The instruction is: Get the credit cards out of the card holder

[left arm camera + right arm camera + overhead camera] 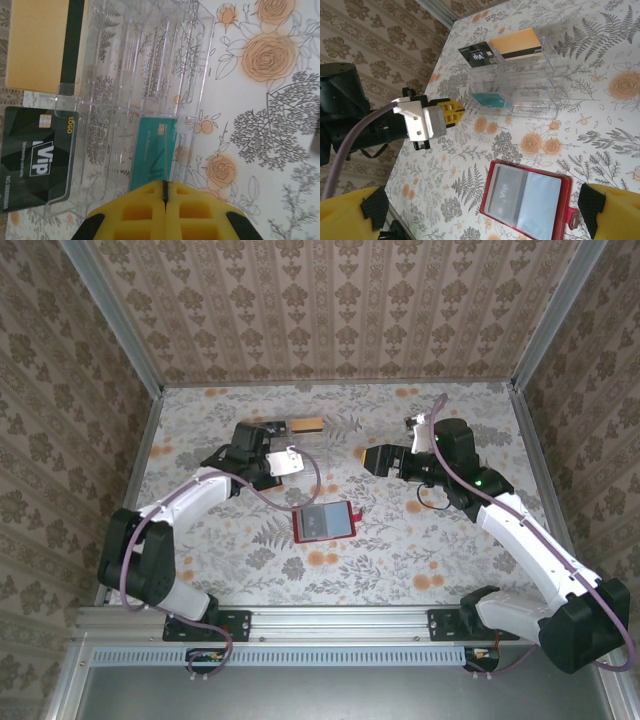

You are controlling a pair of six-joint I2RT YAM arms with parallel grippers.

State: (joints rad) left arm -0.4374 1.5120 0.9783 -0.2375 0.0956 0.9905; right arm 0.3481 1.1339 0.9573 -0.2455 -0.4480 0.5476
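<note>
Left end effector (165, 187), clenched empty, faced a teal card (152, 150) in the clear tray (145, 75); right end effector (368, 458) was released beside that tray, card holder (542, 200) open.

Black card (37, 165): "ViP", "LOGO" printed. Grey card (507, 197) in card holder (542, 200): "Vip".

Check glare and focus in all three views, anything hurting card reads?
Top external: even soft light, no hard shadows, card holder sharp. Left wrist: own fingers blurred up close, clear tray throws faint reflections, black VIP card print legible. Right wrist: fingertips out of focus in the bottom corners, rest sharp.
</note>
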